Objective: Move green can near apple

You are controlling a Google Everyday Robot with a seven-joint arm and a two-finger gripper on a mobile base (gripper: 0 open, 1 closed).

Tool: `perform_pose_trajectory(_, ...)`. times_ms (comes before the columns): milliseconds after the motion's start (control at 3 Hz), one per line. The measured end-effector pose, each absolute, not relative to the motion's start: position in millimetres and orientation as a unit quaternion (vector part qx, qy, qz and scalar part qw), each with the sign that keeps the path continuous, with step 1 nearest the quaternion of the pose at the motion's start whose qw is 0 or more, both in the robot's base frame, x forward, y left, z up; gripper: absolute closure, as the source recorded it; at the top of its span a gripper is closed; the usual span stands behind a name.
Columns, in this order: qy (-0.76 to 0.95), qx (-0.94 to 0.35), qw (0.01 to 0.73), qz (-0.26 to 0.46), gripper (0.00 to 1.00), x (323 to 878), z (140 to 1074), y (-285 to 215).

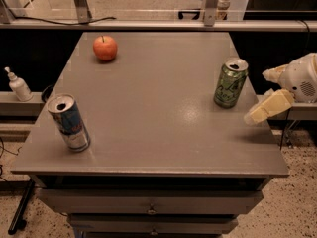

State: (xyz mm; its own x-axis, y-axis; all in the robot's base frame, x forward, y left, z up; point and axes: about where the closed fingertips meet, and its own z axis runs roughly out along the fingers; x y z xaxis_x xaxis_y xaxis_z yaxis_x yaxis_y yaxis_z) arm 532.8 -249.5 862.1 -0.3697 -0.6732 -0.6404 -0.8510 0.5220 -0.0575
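Where the grey surface [148, 133] meets its right edge, the gripper [257, 97] hangs just beside it, fingers spread apart and holding nothing. The green can [230, 83] stands upright near that edge, well apart from the apple [105, 48] at the far left.

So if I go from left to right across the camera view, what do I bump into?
white bottle → blue-and-silver can → apple → green can → gripper, which hangs at the right edge of the table, just right of the green can.
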Motion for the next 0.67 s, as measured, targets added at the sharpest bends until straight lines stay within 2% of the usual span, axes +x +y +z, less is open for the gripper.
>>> perform_pose_trajectory(667,0.763,-0.383,0.46,0.245,0.0,569.4,867.2,-231.4)
